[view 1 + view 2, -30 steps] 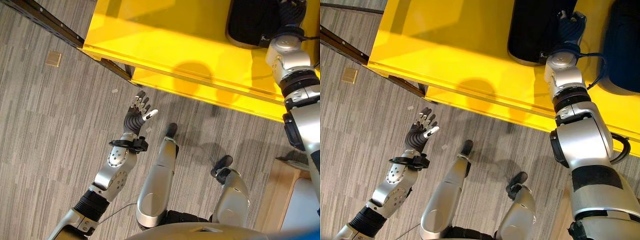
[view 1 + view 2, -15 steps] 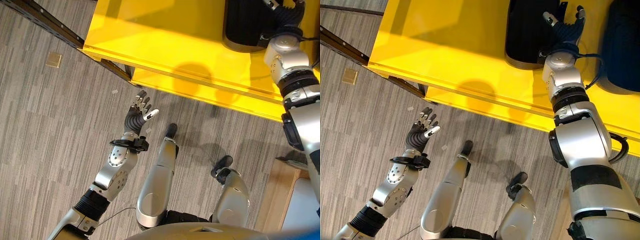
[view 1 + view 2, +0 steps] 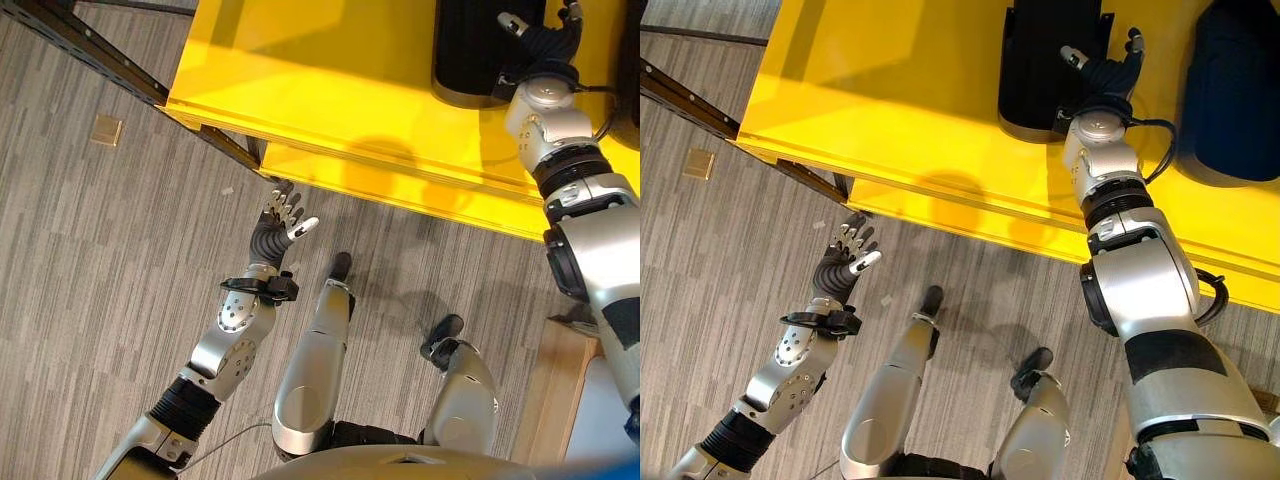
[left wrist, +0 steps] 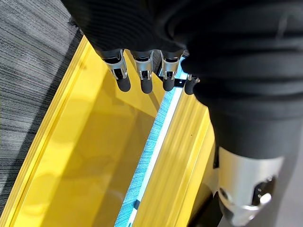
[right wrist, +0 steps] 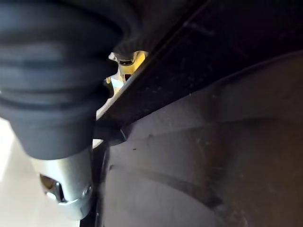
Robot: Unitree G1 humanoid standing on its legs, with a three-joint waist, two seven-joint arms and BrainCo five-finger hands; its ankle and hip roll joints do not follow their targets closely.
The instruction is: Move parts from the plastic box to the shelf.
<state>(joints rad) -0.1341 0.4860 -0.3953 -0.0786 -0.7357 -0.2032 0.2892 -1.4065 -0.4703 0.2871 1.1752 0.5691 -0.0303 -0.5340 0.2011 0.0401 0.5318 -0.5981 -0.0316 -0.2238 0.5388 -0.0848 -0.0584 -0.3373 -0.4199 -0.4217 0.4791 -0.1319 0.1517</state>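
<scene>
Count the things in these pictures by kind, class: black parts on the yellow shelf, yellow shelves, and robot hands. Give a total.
Black parts: 2, one by the right hand, another further right.
Yellow shelf: 1.
Robot hands: 2, left hand, right hand.
Total: 5.

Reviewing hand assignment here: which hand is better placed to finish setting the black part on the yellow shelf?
The right hand: it is up on the yellow shelf against the black part. The left hand hangs open over the floor, below the shelf edge.
</scene>
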